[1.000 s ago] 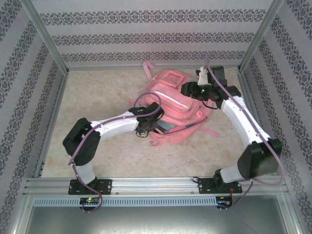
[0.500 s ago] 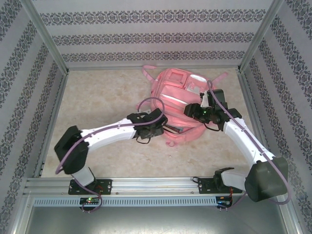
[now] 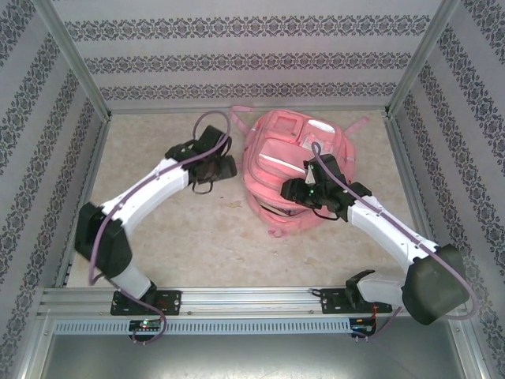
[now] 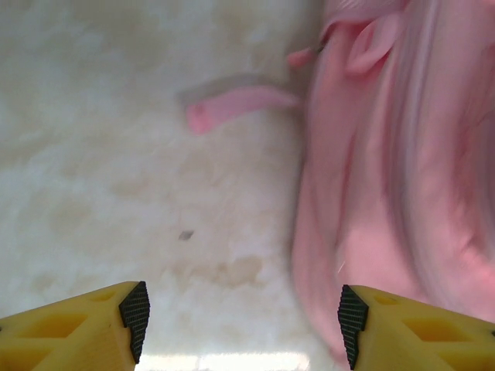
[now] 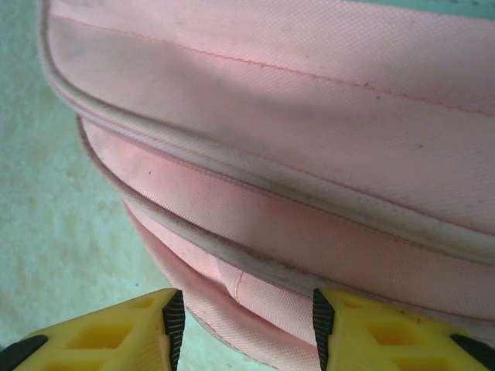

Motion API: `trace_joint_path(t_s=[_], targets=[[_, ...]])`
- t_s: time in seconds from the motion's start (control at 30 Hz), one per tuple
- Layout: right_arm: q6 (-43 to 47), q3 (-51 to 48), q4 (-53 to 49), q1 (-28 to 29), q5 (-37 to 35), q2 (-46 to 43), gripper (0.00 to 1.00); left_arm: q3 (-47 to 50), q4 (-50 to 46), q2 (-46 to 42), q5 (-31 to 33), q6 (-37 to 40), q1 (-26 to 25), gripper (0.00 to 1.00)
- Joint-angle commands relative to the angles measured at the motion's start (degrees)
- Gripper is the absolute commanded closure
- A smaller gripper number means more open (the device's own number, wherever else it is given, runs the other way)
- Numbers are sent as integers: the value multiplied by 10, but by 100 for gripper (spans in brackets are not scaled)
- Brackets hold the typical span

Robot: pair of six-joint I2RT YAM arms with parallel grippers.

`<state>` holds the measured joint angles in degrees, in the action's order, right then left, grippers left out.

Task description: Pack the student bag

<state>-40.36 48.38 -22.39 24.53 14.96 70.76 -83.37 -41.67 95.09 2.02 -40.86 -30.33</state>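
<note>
The student bag [image 3: 286,146] is a large pink backpack lying at the back middle of the table, with pale stripes and white patches. My left gripper [image 3: 230,166] hovers just left of it, open. In the left wrist view it [image 4: 241,332] spans bare table, with the bag's side [image 4: 402,193] by the right finger. My right gripper [image 3: 286,189] sits at the bag's near front edge. In the right wrist view it [image 5: 247,328] stands open astride a seamed fold of the bag [image 5: 309,154], with a sliver of table showing by the left pad.
A loose pink strap [image 4: 236,104] lies on the mottled beige table [image 3: 197,229] left of the bag. Patterned walls and metal frame posts [image 3: 83,150] close in three sides. A metal rail [image 3: 252,298] runs along the near edge.
My left gripper has opened and swung from the bag's front to its left, farther back. The right arm came from the bag's top right down to its near front edge. The bag shifted.
</note>
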Motion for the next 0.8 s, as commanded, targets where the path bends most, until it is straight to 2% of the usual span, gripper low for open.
trace_joint_path(t_s=[0.0, 0.17, 0.37, 0.43, 0.67, 0.77], targets=[[-12, -31, -17, -4, -66, -11, 52, -93, 18, 83, -70, 99, 18, 32], [-6, -62, -26, -29, -74, -29, 52, -272, 11, 238, -137, 129, 48, 32], [-2, -77, -33, -39, -69, -51, 52, -514, -45, 425, -147, 155, 72, 31], [-1, -77, -35, -39, -66, -52, 52, -568, -44, 469, -161, 146, 83, 32], [-2, -76, -41, -39, -66, -46, 52, -600, 59, 537, -287, 107, 108, 40], [-4, -73, -42, -39, -68, -44, 52, -606, 65, 558, -318, 96, 107, 38]])
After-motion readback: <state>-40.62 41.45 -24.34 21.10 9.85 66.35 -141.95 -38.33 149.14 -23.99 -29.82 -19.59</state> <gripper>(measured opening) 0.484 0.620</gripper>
